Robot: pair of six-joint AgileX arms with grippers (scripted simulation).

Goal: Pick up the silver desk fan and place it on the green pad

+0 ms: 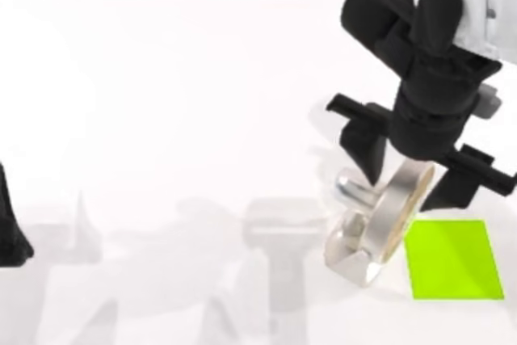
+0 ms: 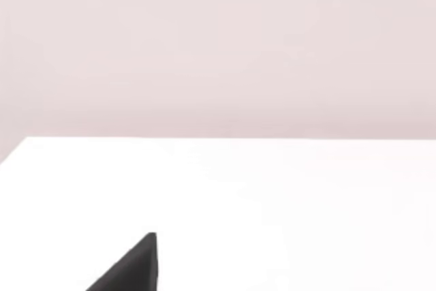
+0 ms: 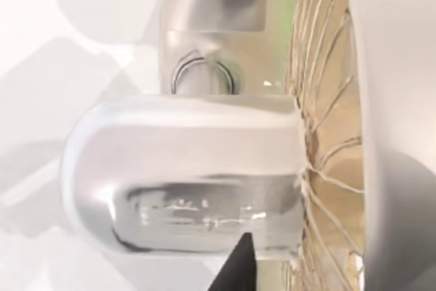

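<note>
r fingers [image 1: 408, 171] straddle silver desk fan [image 1: 388, 220], just beside green pad [image 1: 452, 258]; l arm parked.

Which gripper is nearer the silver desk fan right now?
The right. The right gripper sits directly over the silver desk fan, fingers straddling it. The left arm is parked at the table's far left edge.

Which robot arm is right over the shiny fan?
The right arm: its pincer straddles the silver desk fan beside the green pad. The left arm sits parked at the table's left edge.
</note>
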